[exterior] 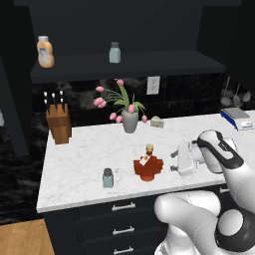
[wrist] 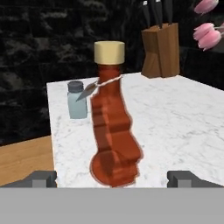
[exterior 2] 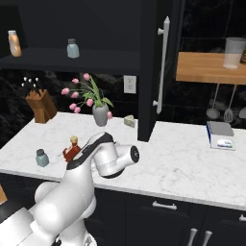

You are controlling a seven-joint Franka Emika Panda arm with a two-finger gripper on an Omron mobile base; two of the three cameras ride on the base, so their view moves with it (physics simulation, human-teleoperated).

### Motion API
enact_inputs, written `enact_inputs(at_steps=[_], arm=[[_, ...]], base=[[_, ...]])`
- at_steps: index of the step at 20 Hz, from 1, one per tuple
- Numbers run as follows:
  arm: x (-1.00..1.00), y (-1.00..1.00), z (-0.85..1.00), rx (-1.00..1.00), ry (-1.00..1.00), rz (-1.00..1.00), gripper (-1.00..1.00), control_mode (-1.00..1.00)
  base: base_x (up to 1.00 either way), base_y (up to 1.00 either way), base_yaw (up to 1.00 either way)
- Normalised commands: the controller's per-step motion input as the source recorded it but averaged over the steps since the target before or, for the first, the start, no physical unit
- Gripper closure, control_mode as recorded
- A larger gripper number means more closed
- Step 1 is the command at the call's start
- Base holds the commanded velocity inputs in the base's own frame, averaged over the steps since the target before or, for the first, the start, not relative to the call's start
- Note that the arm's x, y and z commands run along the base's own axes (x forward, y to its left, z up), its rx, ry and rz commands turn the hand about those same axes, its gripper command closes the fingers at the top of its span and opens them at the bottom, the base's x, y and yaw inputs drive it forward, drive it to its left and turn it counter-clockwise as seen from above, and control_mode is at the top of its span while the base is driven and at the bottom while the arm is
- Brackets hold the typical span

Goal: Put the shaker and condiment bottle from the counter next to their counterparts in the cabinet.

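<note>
The gripper (wrist: 112,177) stands wide open, holding nothing, its two dark fingertips (wrist: 41,178) spread to either side of the condiment bottle (wrist: 113,131). It's lined up level with the bottle's bulging base, which looks like a sideways approach meant to clamp the ridged body. The bottle stands upright on the counter (exterior: 89,149), near its front edge, tan cap up and white tag at the neck. Nothing is touching it; the fingers appear just short of it.

Just beyond the bottle sits the shaker (exterior: 108,178), also upright, near but apart, so it should stay clear of a grasp on the bottle.

Further back, a knife block (exterior: 59,122) and a vase of pink tulips (exterior: 129,117) stand by the wall, well out of the way.

Up in the cabinet (exterior: 124,67), the counterparts wait on the shelf: the orange bottle (exterior: 45,52) at one end, the twin shaker (exterior: 115,52) nearer the middle, with free shelf beside each. Both counter items remain to be moved.
</note>
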Motion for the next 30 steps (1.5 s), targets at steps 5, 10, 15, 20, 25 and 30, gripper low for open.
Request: enact_inputs(at_steps=[5, 10, 15, 20, 25, 30], arm=[[0.02, 0.01, -0.08, 0.00, 0.00, -0.05, -1.00, -1.00], [0.09, 0.00, -0.02, 0.06, 0.02, 0.00, -1.00, -1.00], [0.14, 0.00, -0.06, 0.09, 0.04, 0.00, -1.00, -1.00], [0.25, 0.00, -0.09, 0.10, 0.04, 0.05, -1.00, -1.00], [0.27, 0.00, -0.11, 0.06, 0.00, 0.13, -1.00, -1.00], [0.33, 0.00, -0.15, 0.06, 0.01, 0.16, -1.00, -1.00]], base=[[0.00, 0.00, 0.00], [0.00, 0.00, 0.00], [0.00, 0.00, 0.00], [0.00, 0.00, 0.00], [0.00, 0.00, 0.00], [0.00, 0.00, 0.00]])
